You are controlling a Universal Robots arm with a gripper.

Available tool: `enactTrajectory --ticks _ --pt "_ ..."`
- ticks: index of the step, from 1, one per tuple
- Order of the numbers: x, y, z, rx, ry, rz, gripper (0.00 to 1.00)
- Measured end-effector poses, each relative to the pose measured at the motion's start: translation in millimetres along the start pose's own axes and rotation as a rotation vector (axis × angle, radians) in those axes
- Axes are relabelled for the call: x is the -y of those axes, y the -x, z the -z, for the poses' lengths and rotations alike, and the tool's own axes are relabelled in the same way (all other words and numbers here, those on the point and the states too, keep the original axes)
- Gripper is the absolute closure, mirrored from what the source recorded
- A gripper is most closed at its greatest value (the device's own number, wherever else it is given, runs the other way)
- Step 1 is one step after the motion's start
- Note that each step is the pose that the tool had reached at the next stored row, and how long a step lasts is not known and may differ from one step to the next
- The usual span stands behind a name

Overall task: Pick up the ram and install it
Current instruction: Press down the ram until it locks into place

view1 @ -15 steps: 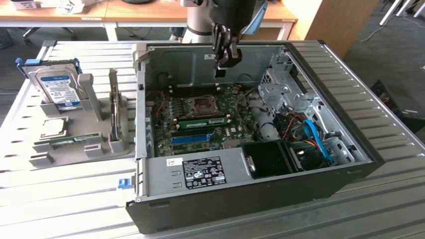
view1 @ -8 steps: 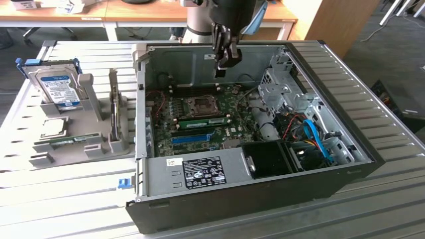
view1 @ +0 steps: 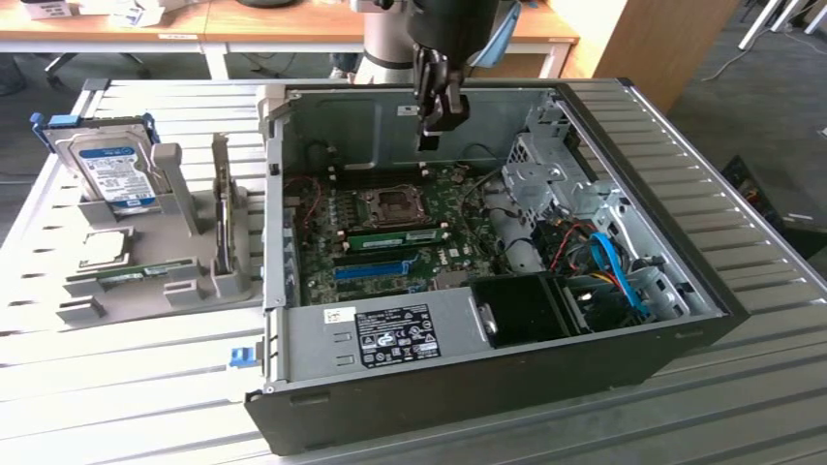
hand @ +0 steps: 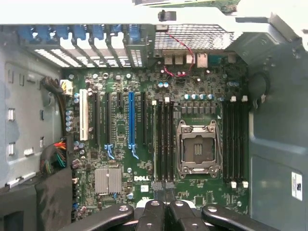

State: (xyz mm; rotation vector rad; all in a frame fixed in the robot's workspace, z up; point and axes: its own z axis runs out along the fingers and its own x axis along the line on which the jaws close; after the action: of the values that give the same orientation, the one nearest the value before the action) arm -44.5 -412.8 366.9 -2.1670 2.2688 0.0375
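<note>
- Green ram (view1: 394, 234) sits seated in a slot on the motherboard (view1: 387, 228), just beside the empty processor socket (view1: 390, 201), inside the open computer case (view1: 517, 320) on the slatted counter (view1: 130, 387).
- The exterior view shows the tool (view1: 437, 121) raised above the board, fingers pressed together, holding nothing.
- The wrist view looks straight down on the motherboard (hand: 159, 144), showing the socket (hand: 197, 147), a blue expansion slot (hand: 131, 120) and the tool (hand: 163, 192) closed.
- On the exterior view's left, a grey holder (view1: 142, 281) carries a blue-labelled hard drive (view1: 114, 174), a processor chip (view1: 107, 247) and another green stick (view1: 130, 276).
</note>
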Motion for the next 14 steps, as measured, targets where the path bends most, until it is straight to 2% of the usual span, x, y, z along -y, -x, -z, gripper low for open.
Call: enactTrajectory --ticks 14 --pt "0.0 0.0 -0.8 0.0035 -0.0045 -0.227 0.89"
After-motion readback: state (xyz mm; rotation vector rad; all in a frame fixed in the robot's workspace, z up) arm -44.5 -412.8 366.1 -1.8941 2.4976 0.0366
